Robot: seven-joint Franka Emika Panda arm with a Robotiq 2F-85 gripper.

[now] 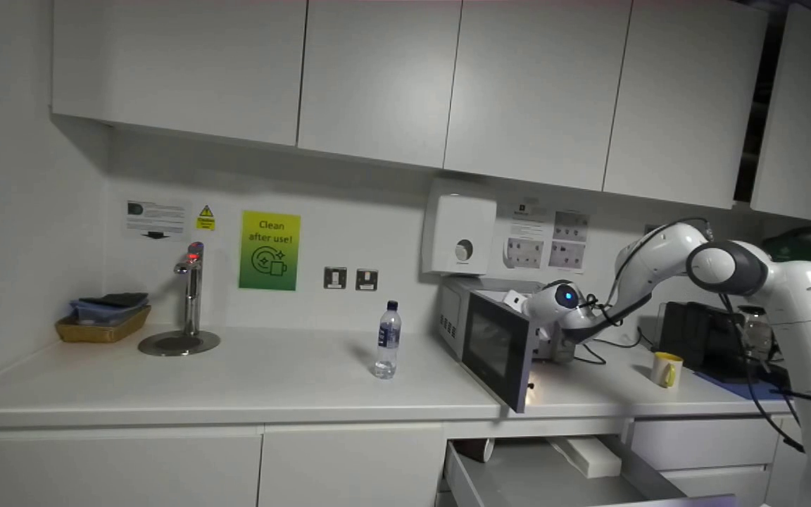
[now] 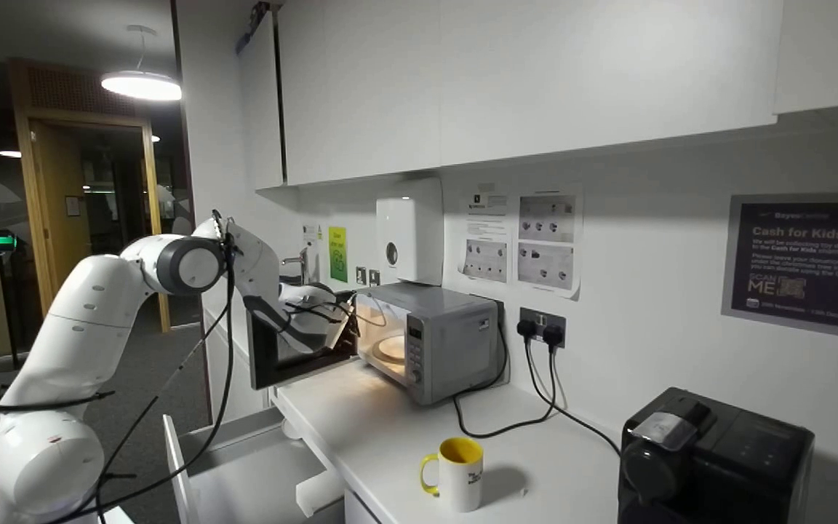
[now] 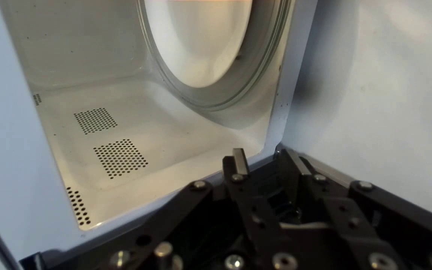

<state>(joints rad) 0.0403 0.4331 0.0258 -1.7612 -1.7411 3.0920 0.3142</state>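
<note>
Standing open at left in exterior view: drawer point(image 2: 244, 480), below worktop point(image 2: 397, 437). Next, microwave door point(image 2: 281, 364), swung wide; opening looks done. Claw point(image 3: 264, 161) parted, apparently empty, just beside door's inner side, not yet clear; contact unclear. Then pale dish point(image 3: 197, 43) inside lit microwave point(image 2: 452, 349). Rightmost, white mug point(image 2: 460, 480), upright on worktop, well apart from claw.

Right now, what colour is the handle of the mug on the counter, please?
The mug's handle is yellow, showing best in an exterior view.
</note>
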